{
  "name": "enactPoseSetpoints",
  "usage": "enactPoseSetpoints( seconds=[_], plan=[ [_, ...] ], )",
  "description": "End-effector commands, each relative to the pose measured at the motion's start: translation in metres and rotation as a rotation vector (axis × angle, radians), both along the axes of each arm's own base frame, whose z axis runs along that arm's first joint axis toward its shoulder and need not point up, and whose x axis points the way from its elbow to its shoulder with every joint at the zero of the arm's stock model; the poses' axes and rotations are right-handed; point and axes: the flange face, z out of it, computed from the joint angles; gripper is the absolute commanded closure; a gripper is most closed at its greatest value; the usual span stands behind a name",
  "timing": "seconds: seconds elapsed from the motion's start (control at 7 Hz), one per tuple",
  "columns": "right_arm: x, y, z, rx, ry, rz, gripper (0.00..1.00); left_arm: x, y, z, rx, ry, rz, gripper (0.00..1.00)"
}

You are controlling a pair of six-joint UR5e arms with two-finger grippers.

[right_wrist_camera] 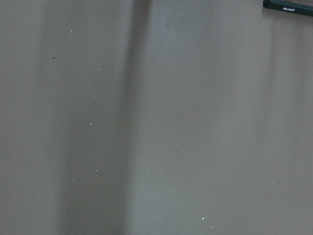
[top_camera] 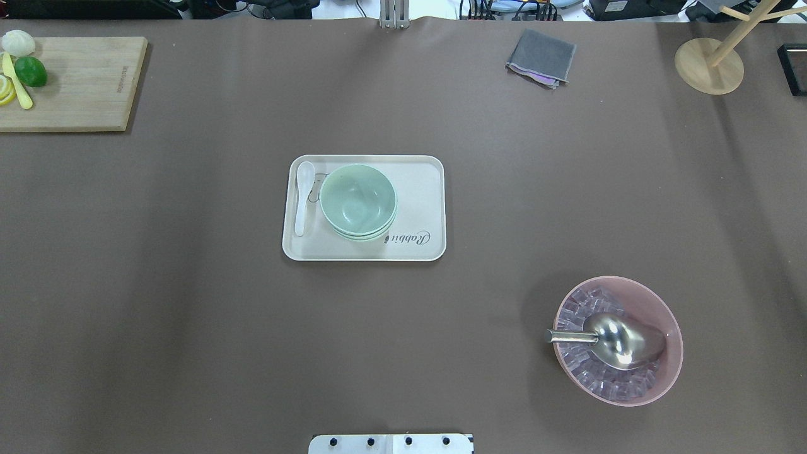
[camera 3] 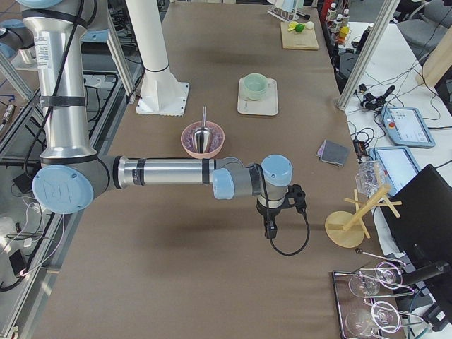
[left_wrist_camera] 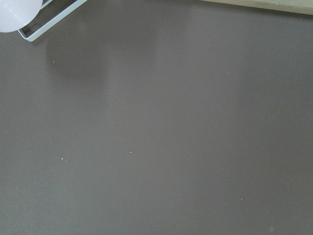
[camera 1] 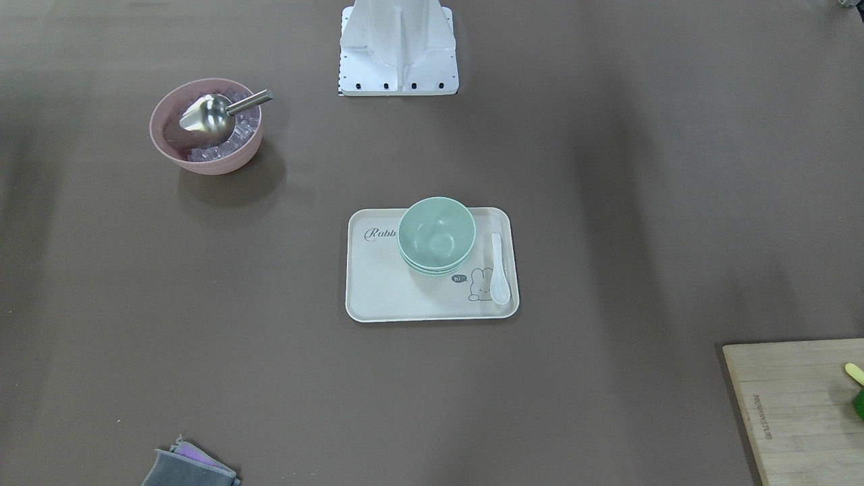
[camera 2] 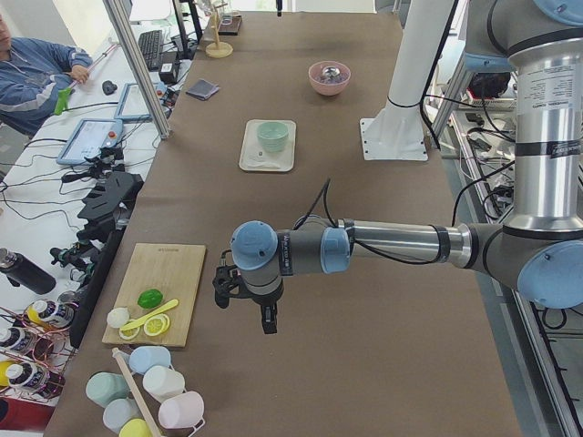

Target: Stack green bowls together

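Observation:
The green bowls (camera 1: pixel 436 233) sit nested in one stack on the beige tray (camera 1: pixel 378 297), seen also in the overhead view (top_camera: pixel 358 200). A white spoon (camera 1: pixel 498 266) lies on the tray beside them. My left gripper (camera 2: pixel 264 320) hangs over bare table near the cutting board, far from the bowls; it shows only in the exterior left view, so I cannot tell if it is open or shut. My right gripper (camera 3: pixel 270 232) hangs over bare table at the other end, past the pink bowl; I cannot tell its state either. Both wrist views show mostly bare table.
A pink bowl (top_camera: pixel 674 340) with ice and a metal scoop (top_camera: pixel 624 340) stands on my right. A wooden cutting board (top_camera: pixel 75 82) with a lime and lemon slices lies far left. A grey cloth (top_camera: pixel 541 58) and a wooden stand (top_camera: pixel 709 63) are far right.

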Motion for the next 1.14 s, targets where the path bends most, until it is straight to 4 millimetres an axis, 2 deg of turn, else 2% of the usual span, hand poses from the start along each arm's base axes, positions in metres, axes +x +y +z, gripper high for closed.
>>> enactPoseSetpoints(
  seconds=[0.0, 0.29, 1.0],
  plan=[
    [-0.0006, -0.0012, 0.0030, -0.018, -0.005, 0.004, 0.00, -0.0002, -0.0007, 0.0012, 0.015, -0.003, 0.001, 0.02],
    [-0.0006, -0.0006, 0.0006, -0.069, -0.030, 0.052, 0.00, -0.0003, -0.0025, -0.0001, 0.047, -0.005, 0.001, 0.02],
    [0.0052, -0.0004, 0.0014, -0.070, -0.028, 0.065, 0.00, -0.0006, -0.0017, 0.0009, 0.043, -0.009, -0.001, 0.02]
  ],
)
